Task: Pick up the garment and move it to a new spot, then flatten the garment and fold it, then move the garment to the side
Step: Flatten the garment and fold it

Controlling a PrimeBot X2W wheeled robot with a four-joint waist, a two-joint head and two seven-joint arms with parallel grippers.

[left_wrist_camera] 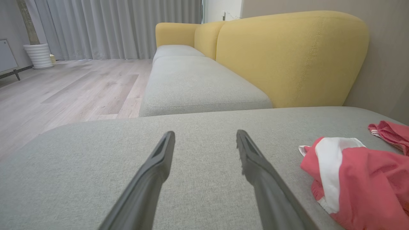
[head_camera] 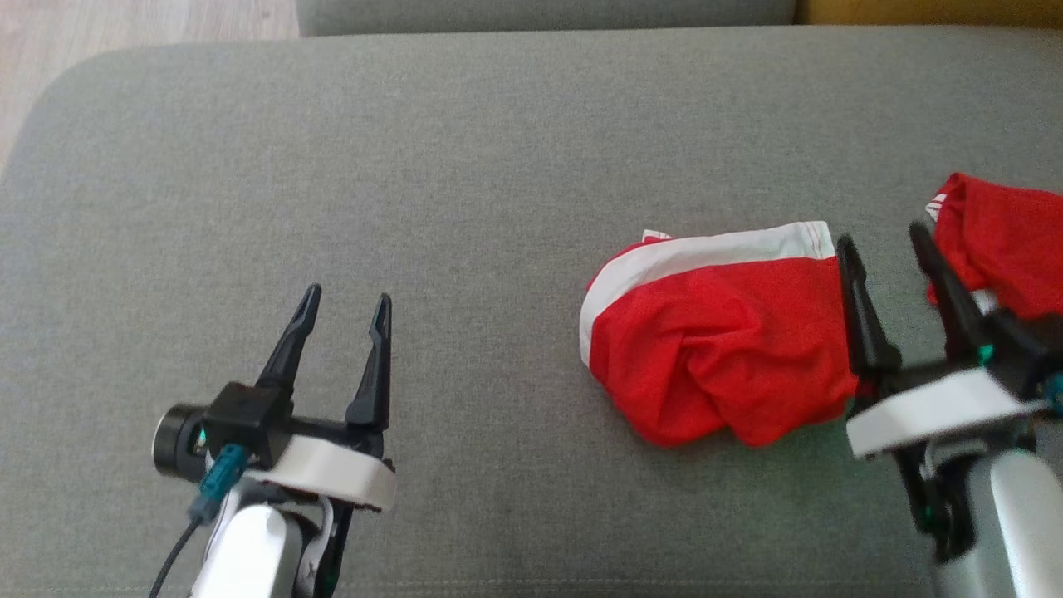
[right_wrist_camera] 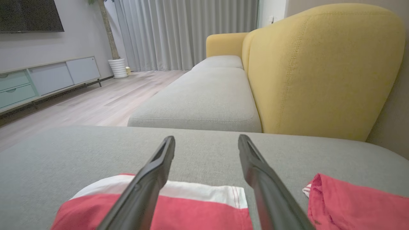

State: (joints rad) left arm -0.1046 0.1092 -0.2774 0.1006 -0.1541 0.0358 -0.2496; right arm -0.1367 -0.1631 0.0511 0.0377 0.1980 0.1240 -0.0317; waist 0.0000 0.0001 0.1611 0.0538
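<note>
The garment (head_camera: 714,332) is a red piece with a white band, lying bunched and folded over on the grey cushion (head_camera: 465,149), right of centre. My right gripper (head_camera: 882,234) is open just beyond the garment's right edge, its left finger along that edge, nothing between the fingers. In the right wrist view the garment (right_wrist_camera: 204,210) lies under and left of the open right gripper (right_wrist_camera: 206,137). My left gripper (head_camera: 349,293) hovers open over bare cushion at the lower left, well clear. The left wrist view has the garment (left_wrist_camera: 361,179) to the right of the open left gripper (left_wrist_camera: 205,133).
A second red cloth (head_camera: 1005,241) lies at the cushion's right edge, apart from the garment; it appears as the red cloth (right_wrist_camera: 351,204) beside my right fingers. A yellow backrest (right_wrist_camera: 319,64) rises beyond the cushion. Wooden floor (head_camera: 124,33) lies past the far left corner.
</note>
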